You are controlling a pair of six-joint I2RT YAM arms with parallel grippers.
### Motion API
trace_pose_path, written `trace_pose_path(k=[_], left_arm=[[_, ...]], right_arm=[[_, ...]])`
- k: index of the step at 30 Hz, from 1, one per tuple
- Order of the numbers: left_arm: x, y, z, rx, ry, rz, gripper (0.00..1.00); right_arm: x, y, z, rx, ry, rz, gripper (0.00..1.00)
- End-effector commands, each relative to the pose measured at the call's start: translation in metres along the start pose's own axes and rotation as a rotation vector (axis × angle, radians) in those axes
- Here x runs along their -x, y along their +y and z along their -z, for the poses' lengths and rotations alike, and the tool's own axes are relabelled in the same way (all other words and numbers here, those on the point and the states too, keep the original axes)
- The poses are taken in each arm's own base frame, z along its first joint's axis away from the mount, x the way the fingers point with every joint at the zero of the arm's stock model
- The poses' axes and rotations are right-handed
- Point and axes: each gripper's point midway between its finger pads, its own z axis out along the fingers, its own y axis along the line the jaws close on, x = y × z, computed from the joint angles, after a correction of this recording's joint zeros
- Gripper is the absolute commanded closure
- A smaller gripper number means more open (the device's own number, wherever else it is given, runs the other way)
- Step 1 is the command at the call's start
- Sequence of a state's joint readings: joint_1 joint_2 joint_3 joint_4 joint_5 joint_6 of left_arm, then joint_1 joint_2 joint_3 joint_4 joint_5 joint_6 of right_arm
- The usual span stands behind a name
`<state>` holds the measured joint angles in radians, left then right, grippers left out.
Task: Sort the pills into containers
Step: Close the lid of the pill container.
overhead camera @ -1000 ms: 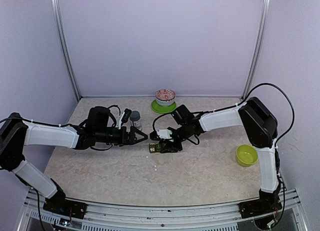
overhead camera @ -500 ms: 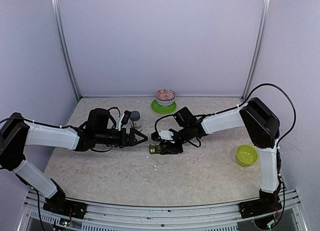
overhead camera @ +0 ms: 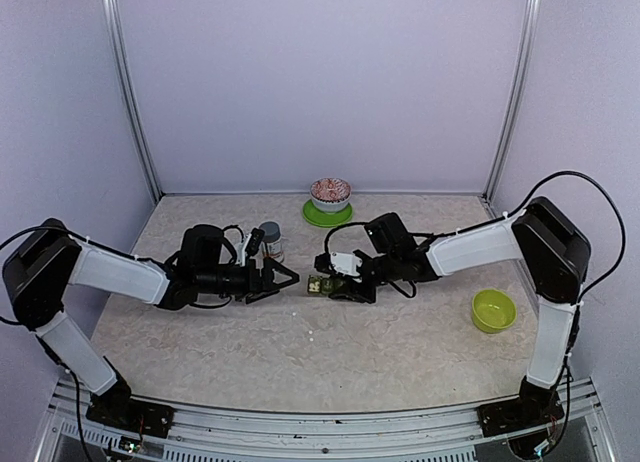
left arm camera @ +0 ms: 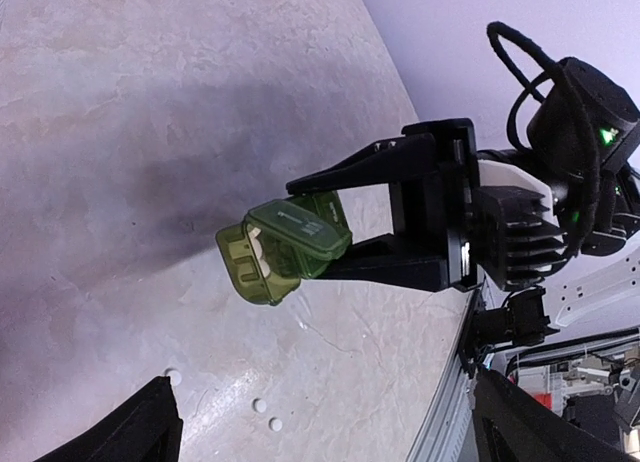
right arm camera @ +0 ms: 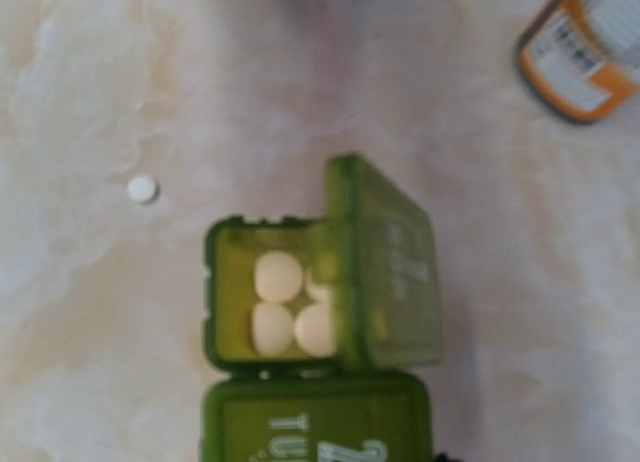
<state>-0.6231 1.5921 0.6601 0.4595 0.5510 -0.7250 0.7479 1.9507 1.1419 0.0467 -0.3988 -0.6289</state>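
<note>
Containers [left arm camera: 285,247]: dark green strip gripped between the fingers of the right end effector [overhead camera: 337,285], seemingly clear of the table [left arm camera: 140,112], with its shadow cast to one side. End compartment is open, lid [right arm camera: 392,272] swung aside. White pills [right arm camera: 278,278] are clustered inside; the neighbouring compartment is shut. Three loose pills lie on the table near the strip. Left end effector [overhead camera: 288,278] is spread wide and empty, pointing at the strip, near but apart. Grey-capped bottle [overhead camera: 270,242] stands just behind it.
</note>
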Motion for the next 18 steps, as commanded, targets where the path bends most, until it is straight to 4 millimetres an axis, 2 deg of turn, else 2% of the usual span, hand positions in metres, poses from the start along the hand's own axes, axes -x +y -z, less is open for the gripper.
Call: trace_pose_path(k=[1,8,18], left_arm=[[0.007,-0.008,-0.004,-0.076,-0.021,0.034,0.01],[0.009,-0.015,-0.013,-0.147,-0.013,0.091,0.01],[0.017,-0.020,-0.019,-0.194,-0.025,0.132,0.01]], right_arm=[[0.028,-0.011,0.018,-0.098,-0.064,0.024,0.63],[0.043,-0.003,0.028,-0.124,-0.087,0.046,0.62],[0.055,0.008,0.028,-0.122,-0.087,0.069,0.62]])
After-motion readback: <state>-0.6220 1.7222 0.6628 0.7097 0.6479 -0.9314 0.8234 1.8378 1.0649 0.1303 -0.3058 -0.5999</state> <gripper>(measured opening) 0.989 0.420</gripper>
